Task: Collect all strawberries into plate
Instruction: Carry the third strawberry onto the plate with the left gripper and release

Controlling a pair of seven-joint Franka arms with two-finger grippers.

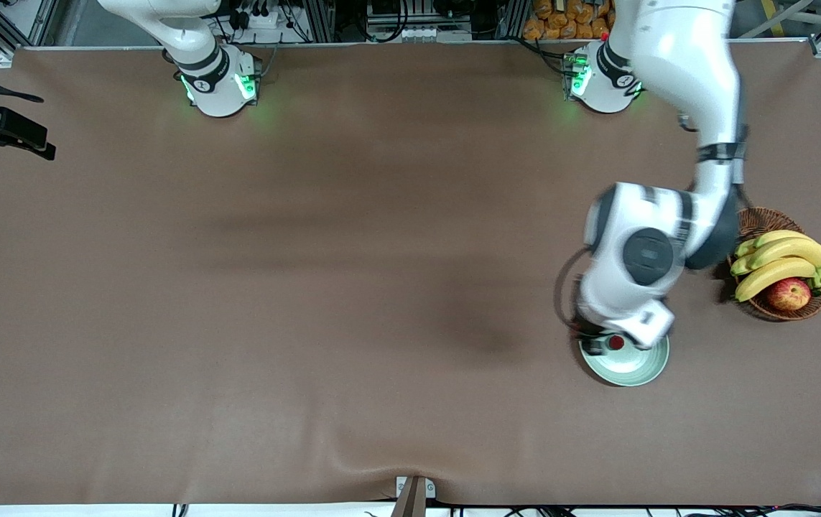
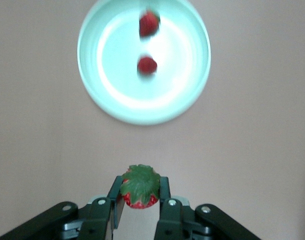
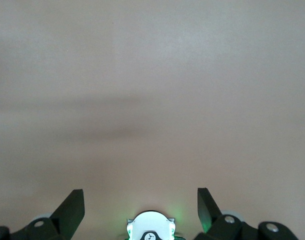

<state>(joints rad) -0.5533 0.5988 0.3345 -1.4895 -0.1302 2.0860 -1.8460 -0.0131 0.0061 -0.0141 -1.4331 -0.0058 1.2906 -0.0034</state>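
Brown worktop (image 1: 309, 287). Left gripper (image 2: 139, 194) clamped on strawberry (image 2: 139, 187), hiding plate's (image 1: 633, 370) upper rim; two berries (image 2: 148, 45) blurred inside. Right gripper (image 3: 141, 207) spread wide, waiting, fingertips in view.

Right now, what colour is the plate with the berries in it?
Pale mint green, plain and glossy. The plate shows best in the left wrist view.

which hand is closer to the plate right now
Left. The left hand, shut on a strawberry, hangs over the plate. The right hand waits open by its own base, away from the plate.
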